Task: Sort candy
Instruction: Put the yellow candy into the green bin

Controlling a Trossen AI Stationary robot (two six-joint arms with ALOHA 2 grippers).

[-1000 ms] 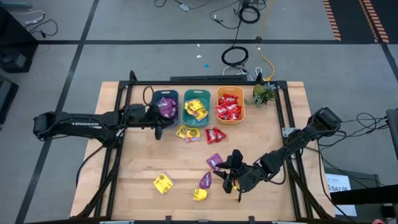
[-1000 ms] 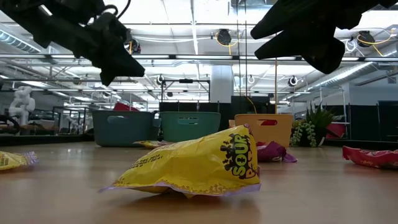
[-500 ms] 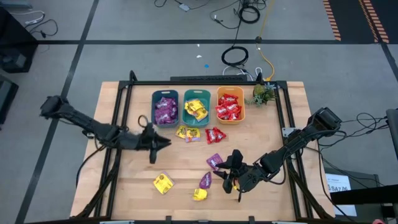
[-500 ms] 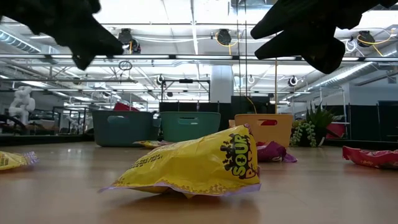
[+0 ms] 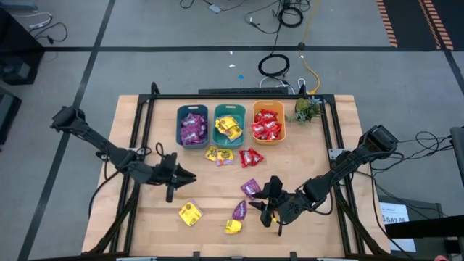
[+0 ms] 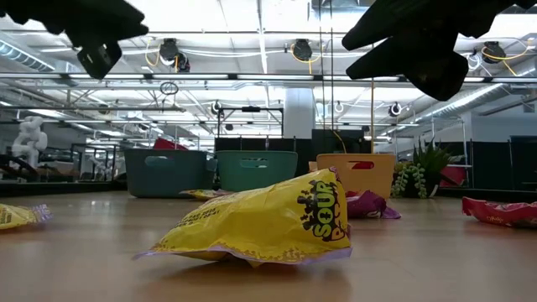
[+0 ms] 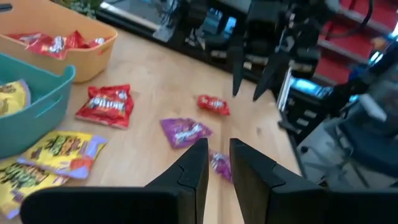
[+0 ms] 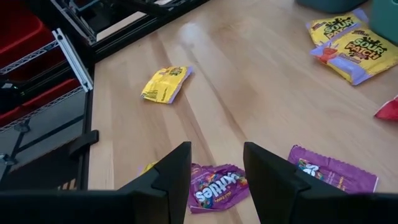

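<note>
Candy packets lie loose on the wooden table: yellow ones (image 5: 217, 154), red ones (image 5: 251, 156), purple ones (image 5: 250, 188) (image 5: 239, 210), and yellow ones near the front (image 5: 190, 213) (image 5: 232, 226). My left gripper (image 5: 190, 176) (image 7: 217, 144) hovers over bare table left of centre, pointing right, its fingers a narrow gap apart with nothing between them. My right gripper (image 5: 266, 208) (image 8: 217, 152) hangs open above a purple packet (image 8: 214, 186) at the front right. In the low view a yellow packet (image 6: 268, 222) lies flat in the foreground.
Three bins stand in a row at the back: one with purple candy (image 5: 192, 125), a teal one with yellow candy (image 5: 228, 125) and an orange one with red candy (image 5: 268, 122). A small green plant (image 5: 306, 109) stands to their right. Black frame rails (image 5: 138, 145) run along the table's sides.
My left gripper has swung away from the bin with purple candy toward the table's near edge, turning to point toward the table's right. It now hangs over bare table left of centre. No candy has moved.
</note>
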